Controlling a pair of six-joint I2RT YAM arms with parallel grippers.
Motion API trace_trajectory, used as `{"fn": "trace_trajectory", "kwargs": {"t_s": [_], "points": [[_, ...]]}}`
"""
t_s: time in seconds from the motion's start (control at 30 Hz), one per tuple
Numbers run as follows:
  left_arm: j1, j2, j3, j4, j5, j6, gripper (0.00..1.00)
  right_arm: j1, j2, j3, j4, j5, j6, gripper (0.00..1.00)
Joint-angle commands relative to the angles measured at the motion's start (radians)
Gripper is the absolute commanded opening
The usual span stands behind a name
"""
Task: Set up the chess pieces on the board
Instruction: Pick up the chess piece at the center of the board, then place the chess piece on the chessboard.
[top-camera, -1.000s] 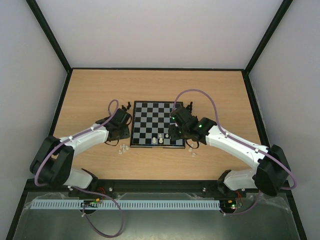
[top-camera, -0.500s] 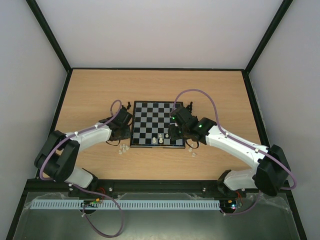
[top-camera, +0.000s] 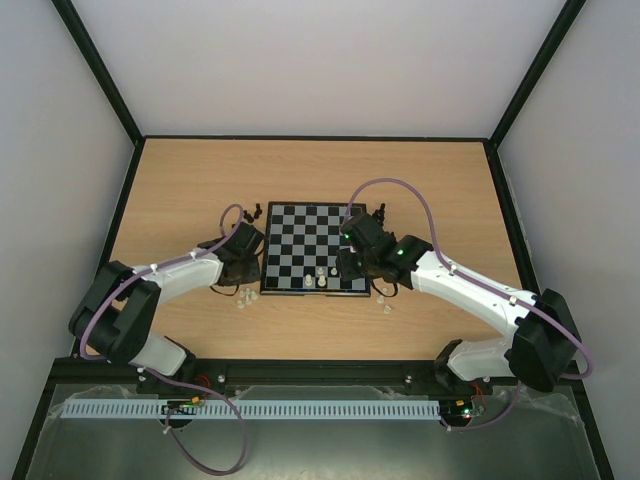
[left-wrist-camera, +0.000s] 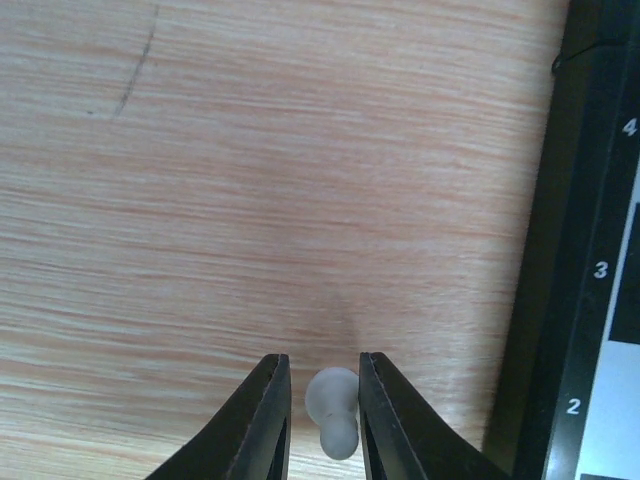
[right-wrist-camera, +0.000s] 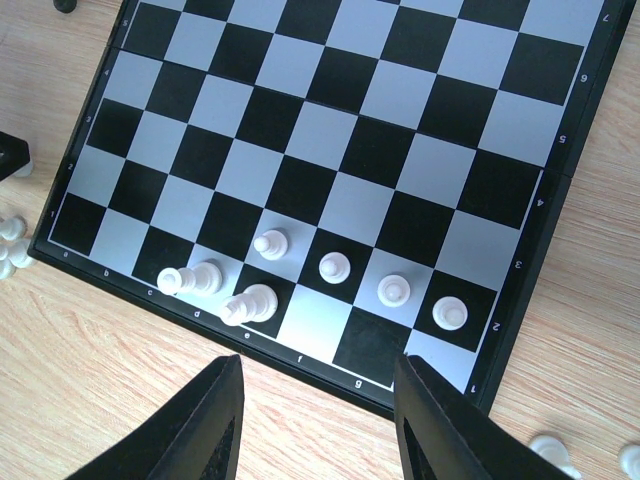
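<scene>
The chessboard (top-camera: 300, 228) lies mid-table. Several pale pieces stand in its two nearest rows: pawns (right-wrist-camera: 334, 266) and two taller pieces (right-wrist-camera: 248, 304). My left gripper (top-camera: 243, 264) is off the board's left edge, low over the wood. In the left wrist view it (left-wrist-camera: 324, 410) is part open around a pale pawn (left-wrist-camera: 335, 405), with the board's rim (left-wrist-camera: 560, 300) to the right. My right gripper (top-camera: 350, 262) hovers over the board's near right part. In the right wrist view it (right-wrist-camera: 320, 410) is open and empty above the near rim.
Loose pale pieces lie on the wood near the board's near-left corner (top-camera: 242, 296) and near-right corner (top-camera: 384, 300). Black pieces stand off the far-left corner (top-camera: 252, 211) and far-right corner (top-camera: 381, 212). Black-framed walls enclose the table.
My left arm has shifted, its gripper moving a little nearer along the board's left edge. My right arm has stayed still.
</scene>
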Motion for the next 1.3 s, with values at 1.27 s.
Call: {"fn": "trace_trajectory", "kwargs": {"t_s": [1.27], "points": [[-0.219, 0.108, 0.335, -0.183, -0.028, 0.032, 0.04, -0.002, -0.064, 0.043, -0.122, 0.074, -0.016, 0.42]]}}
